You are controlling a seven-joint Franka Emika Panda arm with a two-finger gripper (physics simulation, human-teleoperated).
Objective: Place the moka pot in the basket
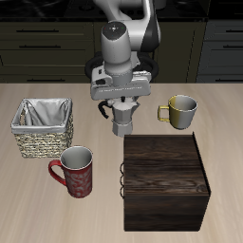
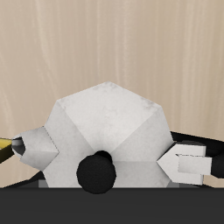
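Wooden table's crowded: your gripper (image 1: 121,102) sits right over the pot (image 1: 123,120), can't tell if it's clamped, so lifting might drop it short of the basket (image 1: 43,128).

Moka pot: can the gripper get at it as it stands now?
Probably yes. The gripper hangs directly above the moka pot, nothing lies between, and the wrist view shows the pot's lid right below. Whether the fingers already grip it is unclear.
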